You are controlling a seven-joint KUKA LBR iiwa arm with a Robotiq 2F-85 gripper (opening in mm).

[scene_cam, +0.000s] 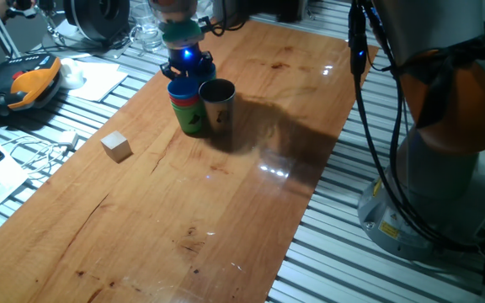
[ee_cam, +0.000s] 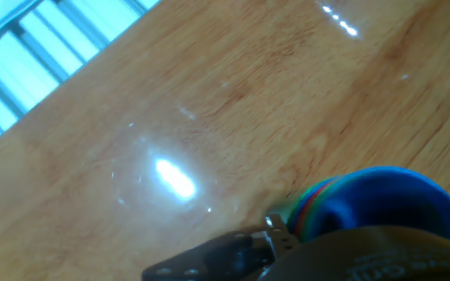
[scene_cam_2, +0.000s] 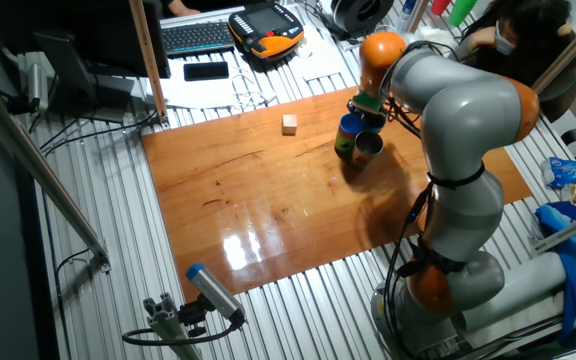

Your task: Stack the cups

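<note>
A nested stack of cups (scene_cam: 190, 108) stands on the wooden table (scene_cam: 226, 202), with a blue cup on top, red below it and green at the bottom. A shiny steel cup (scene_cam: 218, 102) stands upright, touching the stack on its right. My gripper (scene_cam: 186, 74) is behind the stack, at the rim of a second stack's blue cup. In the hand view the blue cup (ee_cam: 381, 204) fills the lower right, with one fingertip (ee_cam: 276, 228) just outside its wall. I cannot see whether the jaws pinch the rim. The stack (scene_cam_2: 347, 136) and steel cup (scene_cam_2: 369, 147) also show in the other fixed view.
A small pale wooden cube (scene_cam: 116, 146) lies on the table to the left of the stack, also in the other fixed view (scene_cam_2: 289, 123). An orange pendant (scene_cam: 32, 82), papers and cables lie beyond the table's left edge. The arm's base (scene_cam: 445, 168) stands at the right.
</note>
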